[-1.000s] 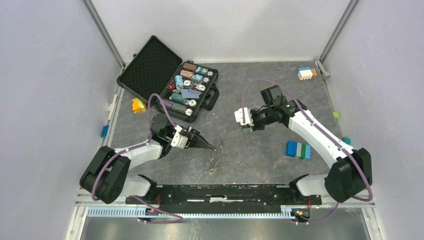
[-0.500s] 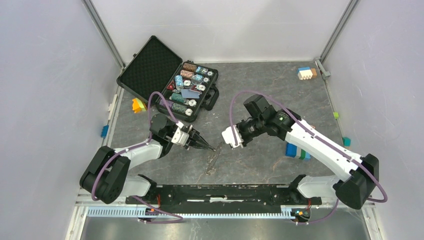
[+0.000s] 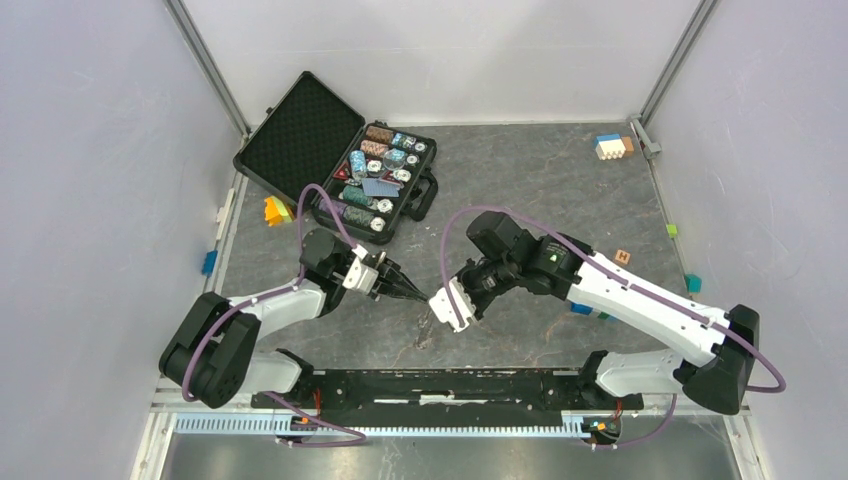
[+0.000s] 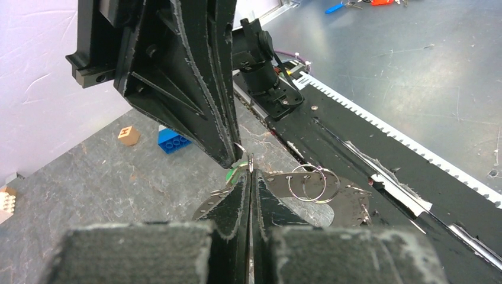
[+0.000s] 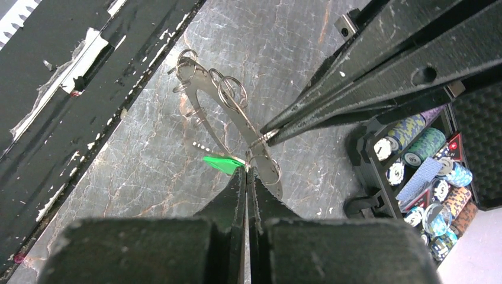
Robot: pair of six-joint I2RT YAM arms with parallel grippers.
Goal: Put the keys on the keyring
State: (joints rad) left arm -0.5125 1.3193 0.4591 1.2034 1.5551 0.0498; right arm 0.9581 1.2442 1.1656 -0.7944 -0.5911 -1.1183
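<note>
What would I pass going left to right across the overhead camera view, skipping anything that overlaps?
Blue block by the left wall → orange block → left gripper → right gripper → small wooden cube → green cube → teal cube at the right edge.

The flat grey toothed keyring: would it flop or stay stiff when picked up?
The flat grey toothed metal keyring would likely be stiff, since it shows as one flat plate. Its small wire rings look loose, so they probably dangle.

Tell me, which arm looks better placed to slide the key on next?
Right, probably: the right gripper pinches the green key at its tips, close beside the keyring that the left gripper holds.
</note>
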